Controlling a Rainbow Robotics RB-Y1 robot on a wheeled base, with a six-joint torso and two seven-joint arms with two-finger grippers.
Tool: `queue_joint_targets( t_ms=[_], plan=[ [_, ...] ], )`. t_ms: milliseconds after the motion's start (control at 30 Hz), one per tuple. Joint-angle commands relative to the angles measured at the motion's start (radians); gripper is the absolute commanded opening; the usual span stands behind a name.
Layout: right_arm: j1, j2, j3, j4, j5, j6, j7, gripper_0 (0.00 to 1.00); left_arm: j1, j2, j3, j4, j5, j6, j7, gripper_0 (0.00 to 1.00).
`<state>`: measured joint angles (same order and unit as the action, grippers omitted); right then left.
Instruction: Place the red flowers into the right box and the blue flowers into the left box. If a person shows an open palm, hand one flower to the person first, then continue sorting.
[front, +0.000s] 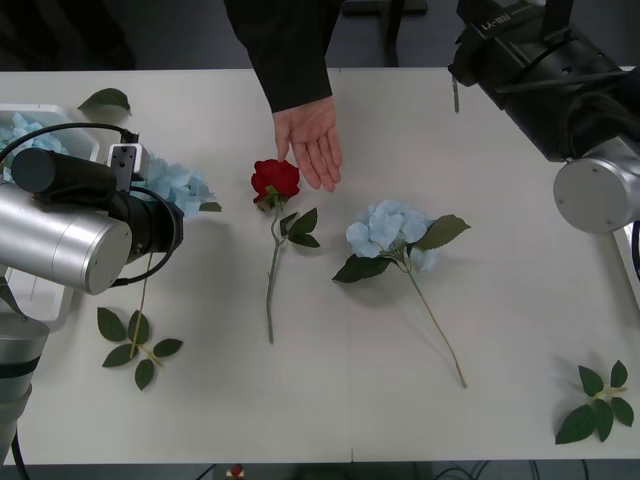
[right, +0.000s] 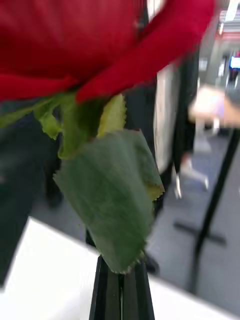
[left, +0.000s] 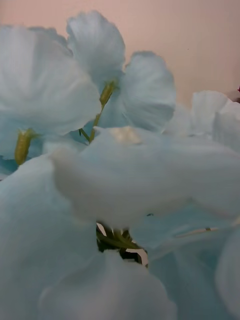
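- Front view: a person's bare open palm (front: 313, 143) reaches from a dark sleeve over the white tabletop (front: 500, 300), hovering just beside the bloom of a deep-red artificial rose (front: 275, 180) that lies flat with its thin green stem running toward the robot. Near it lies a pale sky-blue artificial hydrangea (front: 388, 228) with large green leaves. At the left edge, the white shallow plastic left box (front: 45, 112) has blue blooms in it, and another blue hydrangea (front: 178, 183) shows just beyond the left arm. The white rim of the right box (front: 632, 262) peeks past the right arm. Loose green leaf sprigs (front: 598, 402) lie near both front corners.
- Right wrist view: the right gripper (right: 120, 292) has its black fingers pressed together on a second red rose's (right: 75, 45) stem, below a green leaf (right: 110, 200); the front view hides this grasp. The person stands beyond.
- Left wrist view: pale blue petals (left: 120, 165) crowd the lens; whether the left fingers are apart or together, I cannot tell.
- Handling, as a judgement: these flowers look light, with soft, crushable heads; the wiry stem is the sensible place to grip.
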<state>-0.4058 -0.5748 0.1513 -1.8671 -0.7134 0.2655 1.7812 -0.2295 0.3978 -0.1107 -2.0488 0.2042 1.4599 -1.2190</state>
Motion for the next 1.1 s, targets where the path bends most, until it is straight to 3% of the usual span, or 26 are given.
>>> queue_joint_targets(
  t_ms=[33, 1100],
  plan=[
    [-0.001, 0.006, 0.008, -0.03, -0.011, -0.037, -0.008, 0.0, -0.019, 0.015, -0.009, -0.03, 0.0, 0.004, 0.013, 0.0],
    [-0.001, 0.032, 0.008, -0.041, -0.028, -0.037, -0.017, 0.0, -0.021, 0.013, -0.009, -0.03, 0.009, 0.004, 0.019, 0.0]
  ],
)
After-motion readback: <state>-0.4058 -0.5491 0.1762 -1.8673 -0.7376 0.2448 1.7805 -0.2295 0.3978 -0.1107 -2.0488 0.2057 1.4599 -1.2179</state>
